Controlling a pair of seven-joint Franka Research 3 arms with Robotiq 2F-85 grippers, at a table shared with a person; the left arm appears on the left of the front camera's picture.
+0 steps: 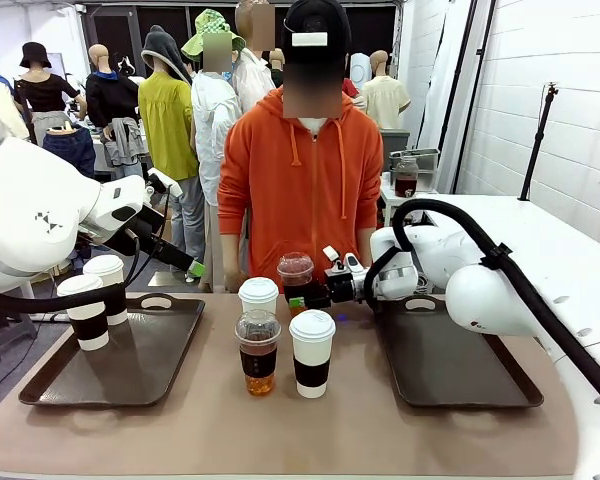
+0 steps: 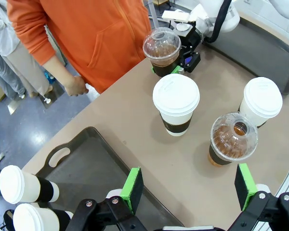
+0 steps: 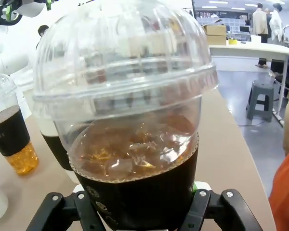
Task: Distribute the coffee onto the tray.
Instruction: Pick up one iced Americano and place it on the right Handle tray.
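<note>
The tabletop (image 1: 180,430) carries the right tray (image 1: 460,370), its floor bare, and the left tray (image 1: 150,360) well to that tray's left, bearing two paper cups (image 1: 85,312). Just left of the right tray, the right tool (image 1: 300,298) is closed around a dome-lidded cup (image 1: 295,268). Farther left of it, the left tool (image 2: 188,187) hangs wide open, holding nothing. Another dome cup (image 1: 257,350) and two more paper cups (image 1: 312,350) wait between. With the grasp apparently made, the next move calls for a level lift rightward onto the right tray.

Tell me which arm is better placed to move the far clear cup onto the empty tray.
Right. The right gripper straddles the far clear cup, and the empty tray lies beside it. The left gripper hangs open by the other tray, farther off.
</note>
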